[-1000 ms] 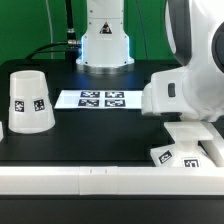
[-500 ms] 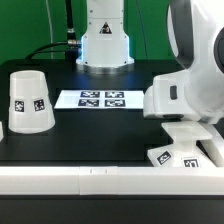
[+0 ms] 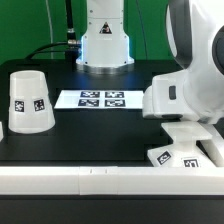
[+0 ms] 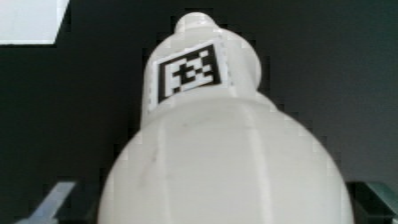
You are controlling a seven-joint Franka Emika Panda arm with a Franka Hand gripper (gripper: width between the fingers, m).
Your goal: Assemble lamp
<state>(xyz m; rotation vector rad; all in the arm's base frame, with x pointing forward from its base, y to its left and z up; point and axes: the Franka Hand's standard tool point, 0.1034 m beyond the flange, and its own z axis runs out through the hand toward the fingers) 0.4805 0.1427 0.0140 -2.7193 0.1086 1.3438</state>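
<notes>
In the wrist view the white bulb [image 4: 214, 130] fills the picture, with its round head near the camera and a square tag on its narrow neck. My gripper [image 4: 214, 208] is closed on the round head. A dark fingertip [image 4: 48, 200] shows on each side of the bulb. In the exterior view the arm's white hand [image 3: 185, 98] hangs low at the right, over the flat tagged base [image 3: 178, 155]. The bulb and fingers are hidden there. The tapered shade [image 3: 30, 101] stands at the left.
The marker board [image 3: 100, 99] lies flat in the middle of the black table. The arm's own pedestal [image 3: 105, 45] stands behind it. A white rail [image 3: 80, 178] runs along the table's front edge.
</notes>
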